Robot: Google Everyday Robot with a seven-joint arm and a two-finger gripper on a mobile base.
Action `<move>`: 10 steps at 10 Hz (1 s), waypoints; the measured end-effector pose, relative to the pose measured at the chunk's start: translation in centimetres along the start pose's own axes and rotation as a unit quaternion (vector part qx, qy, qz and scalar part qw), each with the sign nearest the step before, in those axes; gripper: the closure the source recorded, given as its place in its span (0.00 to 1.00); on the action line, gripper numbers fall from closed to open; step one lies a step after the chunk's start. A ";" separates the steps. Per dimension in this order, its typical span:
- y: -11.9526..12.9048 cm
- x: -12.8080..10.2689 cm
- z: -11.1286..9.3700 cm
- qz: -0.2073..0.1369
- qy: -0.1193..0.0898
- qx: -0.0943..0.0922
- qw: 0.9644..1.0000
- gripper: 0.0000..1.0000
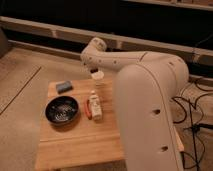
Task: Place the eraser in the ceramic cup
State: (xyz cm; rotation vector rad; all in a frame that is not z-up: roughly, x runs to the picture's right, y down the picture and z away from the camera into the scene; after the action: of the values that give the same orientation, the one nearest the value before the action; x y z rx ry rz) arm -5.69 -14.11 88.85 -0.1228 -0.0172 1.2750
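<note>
The table (75, 145) has the robot arm (145, 100) reaching across its right side from the near right. The gripper (93, 74) hangs over the back of the table, just above the ceramic cup (99, 80), which stands near the middle of the far edge. A flat pad (63, 86) lies at the back left. The bowl (62, 110) sits in front of the pad. The small bottle (95, 107) is just right of the bowl, in front of the cup. Cables (192, 112) lie on the floor right of the table.
</note>
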 end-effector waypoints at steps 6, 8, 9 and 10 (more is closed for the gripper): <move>1.9 -2.5 0.0 -0.009 -0.060 -0.062 0.996 1.00; 1.9 -2.6 0.0 -0.011 -0.063 -0.063 0.996 1.00; 1.8 -2.5 0.0 -0.011 -0.063 -0.063 0.996 1.00; 1.8 -2.6 0.0 -0.011 -0.063 -0.063 0.996 1.00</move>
State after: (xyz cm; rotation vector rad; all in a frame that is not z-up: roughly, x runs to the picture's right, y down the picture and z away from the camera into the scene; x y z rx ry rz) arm -8.19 -16.02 88.81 -0.1497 -0.2078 1.2574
